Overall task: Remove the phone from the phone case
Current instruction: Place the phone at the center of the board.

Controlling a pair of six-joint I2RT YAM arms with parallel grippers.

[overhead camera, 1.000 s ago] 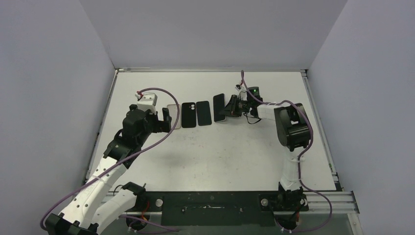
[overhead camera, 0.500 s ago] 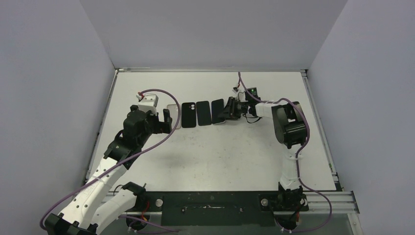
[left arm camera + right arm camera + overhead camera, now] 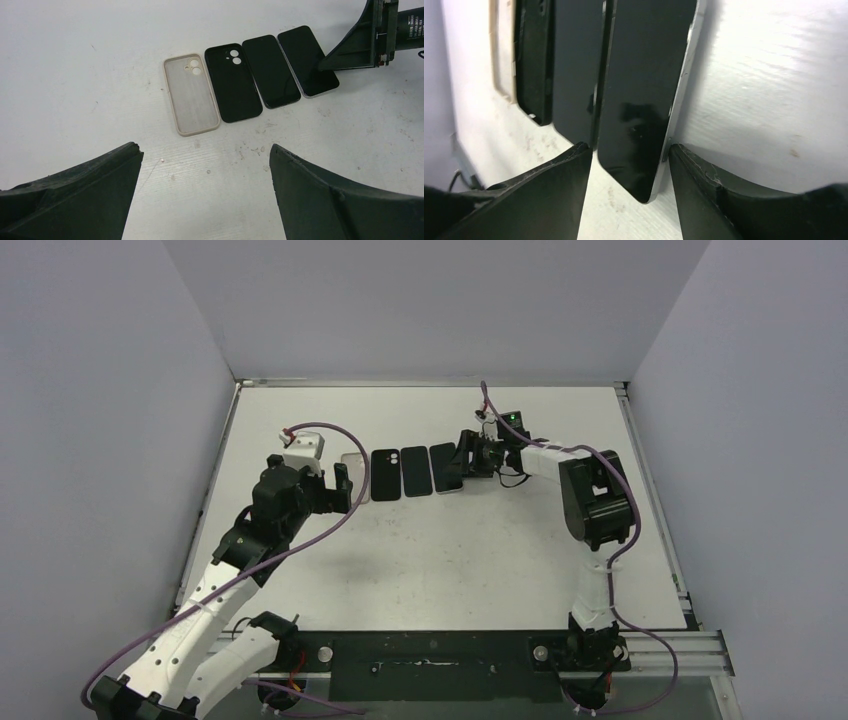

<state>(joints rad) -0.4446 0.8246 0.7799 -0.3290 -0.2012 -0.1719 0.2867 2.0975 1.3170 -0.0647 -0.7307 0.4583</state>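
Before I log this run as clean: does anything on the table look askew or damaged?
Only the silver-edged phone at the row's right end: it lies slightly off parallel, crowding the neighbouring phone, with the right hand straddling its end. No cracks show. The beige case and black case lie flat and empty.

**Right wrist view.** The far end of the rightmost phone (image 3: 644, 95) runs off the top edge. The second phone (image 3: 574, 70), black case (image 3: 531, 60) and beige case (image 3: 501, 50) are cropped there too. The right gripper (image 3: 630, 150) is cut by the bottom edge.

**Left wrist view.** The left gripper (image 3: 205, 150) shows only two fingertips, cropped below.

**Top view.** The left gripper overlaps the beige case's left edge. The right gripper hides the rightmost phone's right side, and any contact there is too small to tell.
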